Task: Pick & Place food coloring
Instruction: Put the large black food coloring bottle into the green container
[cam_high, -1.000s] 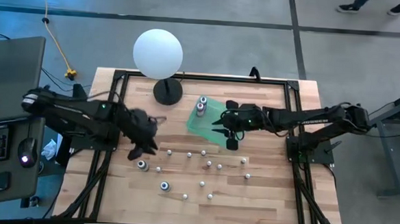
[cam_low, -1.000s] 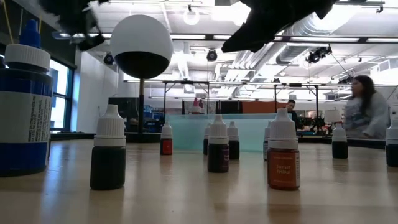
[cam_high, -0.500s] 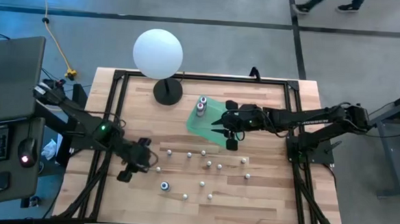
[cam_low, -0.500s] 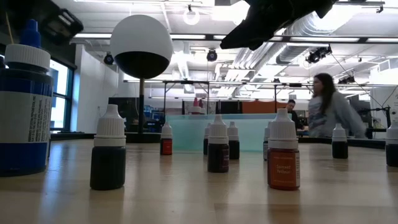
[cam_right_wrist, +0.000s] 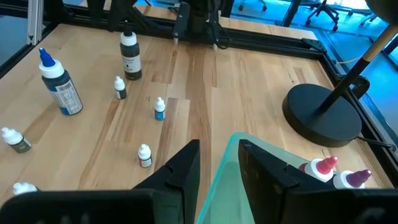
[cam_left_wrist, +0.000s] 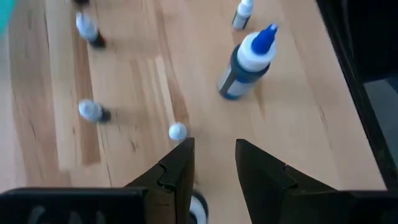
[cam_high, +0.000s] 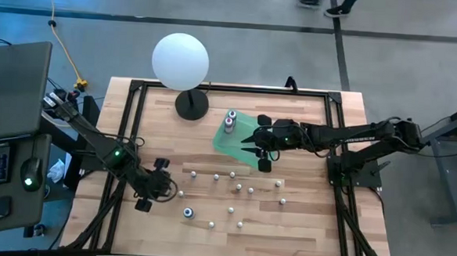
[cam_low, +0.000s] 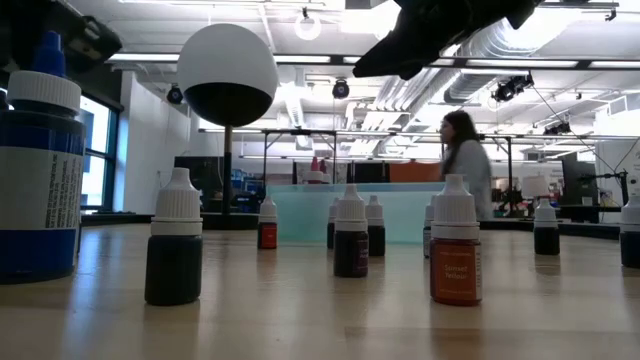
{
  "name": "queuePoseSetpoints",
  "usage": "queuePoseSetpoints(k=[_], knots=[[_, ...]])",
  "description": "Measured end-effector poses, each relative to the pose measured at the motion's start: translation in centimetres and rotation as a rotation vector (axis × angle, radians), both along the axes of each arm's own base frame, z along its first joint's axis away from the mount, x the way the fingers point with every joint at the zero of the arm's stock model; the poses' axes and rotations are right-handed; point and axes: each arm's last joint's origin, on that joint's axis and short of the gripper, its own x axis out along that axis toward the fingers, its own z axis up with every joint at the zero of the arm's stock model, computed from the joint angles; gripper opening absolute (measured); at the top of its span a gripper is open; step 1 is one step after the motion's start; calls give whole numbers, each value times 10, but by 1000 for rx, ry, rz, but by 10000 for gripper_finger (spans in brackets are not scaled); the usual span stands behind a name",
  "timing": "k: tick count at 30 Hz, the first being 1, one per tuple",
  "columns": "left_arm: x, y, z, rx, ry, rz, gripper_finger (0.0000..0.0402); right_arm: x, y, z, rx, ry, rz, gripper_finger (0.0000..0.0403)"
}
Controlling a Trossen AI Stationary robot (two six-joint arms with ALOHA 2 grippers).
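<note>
You had the wooden desk (cam_high: pixel 302 226) under both arms, with the white ball (cam_high: pixel 180 60) on its black stand at the far side. The green tray (cam_high: pixel 229 139) lay near the desk's middle, and two larger bottles (cam_high: pixel 230 121) with coloured tops stood in its far corner. The blue-tipped bottle (cam_high: pixel 187 213) stood near the front edge; from the left wrist it showed as a dark body with a white shoulder (cam_left_wrist: pixel 245 62).

Your left claw (cam_high: pixel 162 189) sat low over the front left part of the desk, its fingers (cam_left_wrist: pixel 177 171) parted with a narrow gap and gripping nothing; one white cap (cam_left_wrist: pixel 177 131) lay just beyond the fingertips. Your right claw (cam_high: pixel 257 144) hung over the tray's near right edge, also released and empty, fingers (cam_right_wrist: pixel 186 168) apart with the tray's rim (cam_right_wrist: pixel 227 163) between them.

The small bottles (cam_high: pixel 234 175) were scattered across the desk between the tray and the front edge, all upright, well apart from each other.
</note>
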Motion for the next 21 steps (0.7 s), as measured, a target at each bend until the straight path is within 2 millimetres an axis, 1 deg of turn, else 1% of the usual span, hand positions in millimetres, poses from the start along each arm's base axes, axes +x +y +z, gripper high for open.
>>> queuePoseSetpoints(k=[7,13,18,21], knots=[[-2,2,-1,-76,60,133,115,1,0,1,-5,-17,2,103],[-3,1,-2,-133,103,175,115,1,0,2,-6,-17,3,103],[-6,3,-4,-105,134,184,115,1,0,2,-8,-17,4,103],[-9,6,0,-55,148,202,115,1,0,2,-12,-17,5,103]])
